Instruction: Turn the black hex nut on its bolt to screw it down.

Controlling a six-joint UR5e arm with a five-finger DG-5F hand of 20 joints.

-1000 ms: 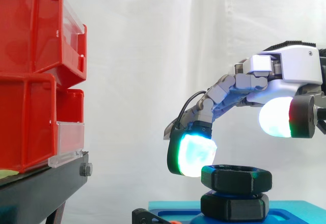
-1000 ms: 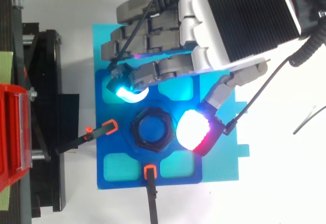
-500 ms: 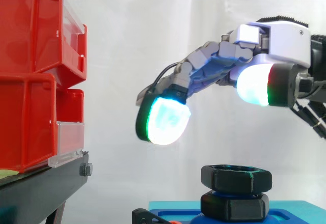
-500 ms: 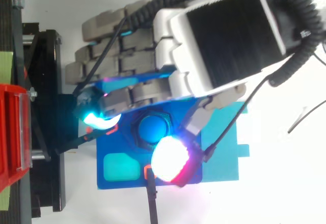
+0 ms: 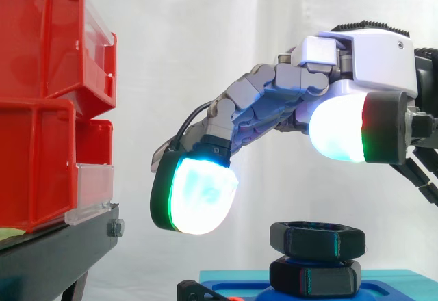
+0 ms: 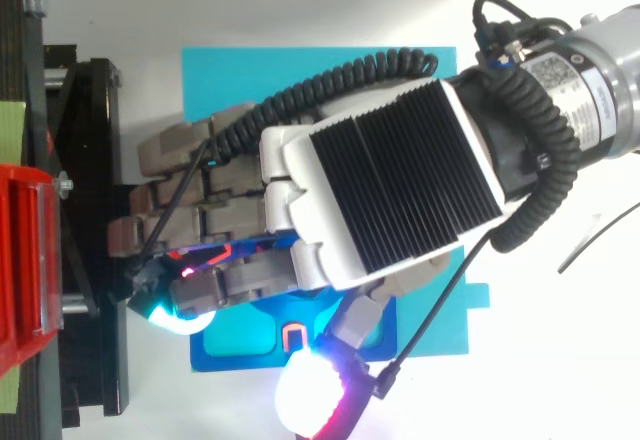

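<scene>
The black hex nut [image 5: 316,238] sits on its bolt above a second black hex piece [image 5: 315,278], which rests on the blue fixture [image 5: 387,284]. My hand [image 5: 369,61] hovers above and to the left of the nut, open, with nothing in it. One glowing cyan-white finger pad [image 5: 195,195] hangs left of the nut, a little above it and well apart. The thumb pad [image 5: 339,128] glows above the nut without touching it. In the top view the hand [image 6: 390,180] lies over the middle of the blue fixture [image 6: 235,335].
Red bins [image 5: 41,102] stand stacked on a black stand [image 5: 55,253] at the left, close to the outstretched fingers. A black clamp with an orange tip [image 5: 198,291] grips the fixture's left edge. Another orange-tipped clamp [image 6: 295,338] holds its lower edge. A cyan plate [image 6: 300,70] lies beneath.
The hand has left the nut: it rose, swung toward the bins and the fixture's lower edge in the top view, and its finger pad has dipped again. The nut looks unmoved.
</scene>
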